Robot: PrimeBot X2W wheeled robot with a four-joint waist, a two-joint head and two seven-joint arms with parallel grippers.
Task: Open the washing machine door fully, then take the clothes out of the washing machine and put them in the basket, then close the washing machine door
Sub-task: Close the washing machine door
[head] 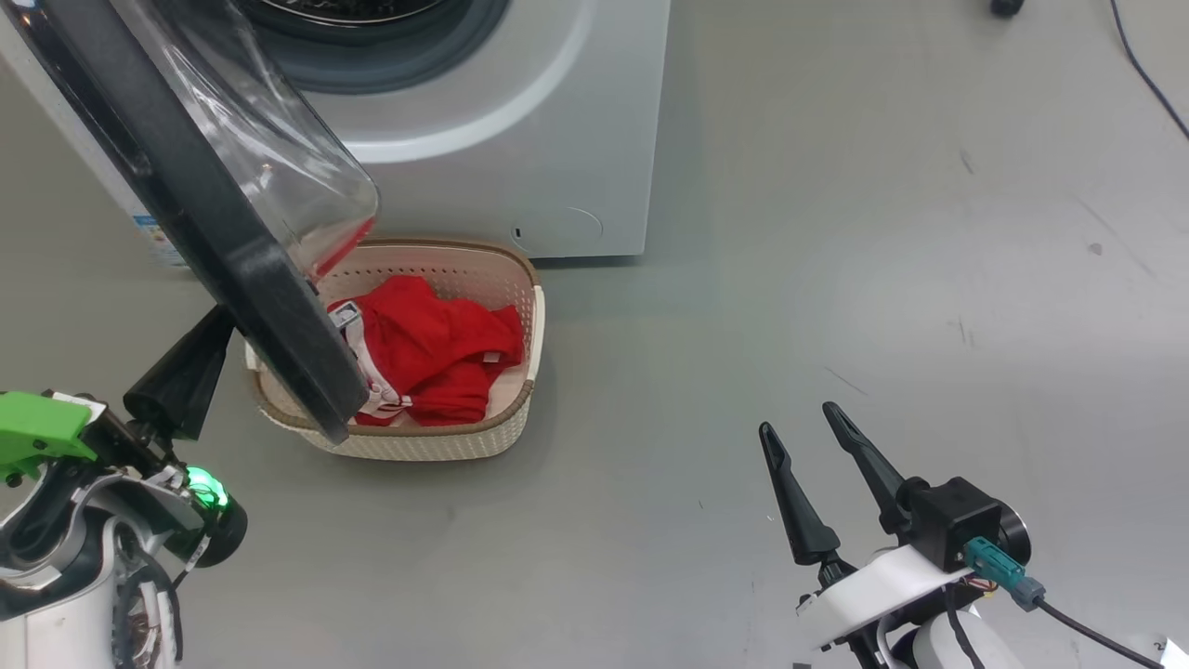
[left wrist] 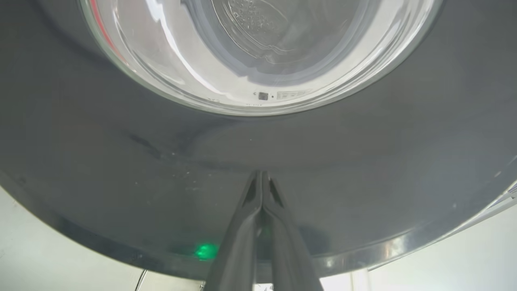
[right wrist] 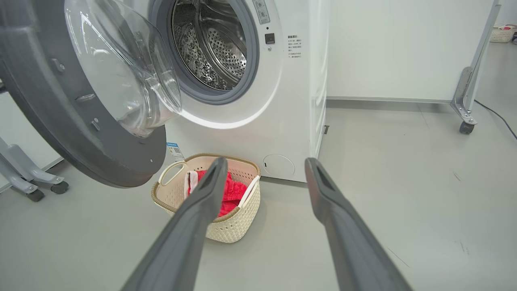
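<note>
Clothes (head: 432, 353) sit in the basket (head: 437, 446) before the washing machine (head: 557, 139); left gripper (left wrist: 261, 178), fingers together, pushes its door (left wrist: 121, 161), likely to close it; right gripper (head: 794, 418) idles, apart.

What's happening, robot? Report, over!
Left gripper shut, tips at the washing machine door rim. Right gripper open, empty. Red clothes in basket, drum looks empty. Door hangs over basket.

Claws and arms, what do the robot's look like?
The left claw and right claw each have two long dark pointed fingers. The white left arm has a green cover and green light; the white right arm has a teal plug and black cable.
</note>
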